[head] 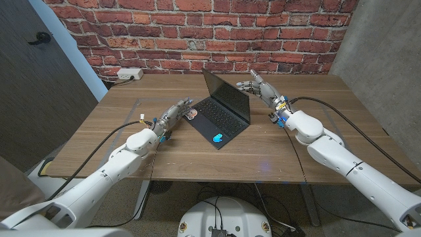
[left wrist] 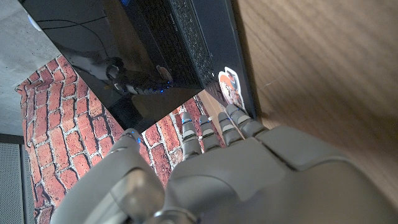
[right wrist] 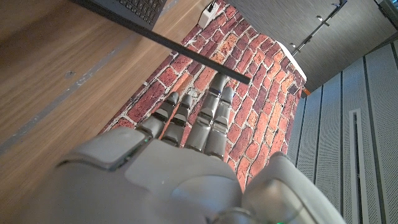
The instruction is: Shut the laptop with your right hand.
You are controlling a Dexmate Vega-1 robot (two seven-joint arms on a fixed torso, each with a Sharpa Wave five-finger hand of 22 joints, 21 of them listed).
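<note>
Showing laptop (head: 220,112) open, sticker (left wrist: 231,88) unreadable

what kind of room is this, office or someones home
Probably an office or lab test room, not clearly a home: a plain wooden table holding an open laptop, a brick wall with a power strip, and a grey door.

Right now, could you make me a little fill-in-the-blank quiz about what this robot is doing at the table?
1. The laptop on the wooden table has its lid ____.
2. The right hand is raised behind the laptop's ____.
3. The left hand rests by the laptop corner that bears a ____.
4. The wall behind the table is made of ____.

Missing words: open; screen; sticker; brick
</note>
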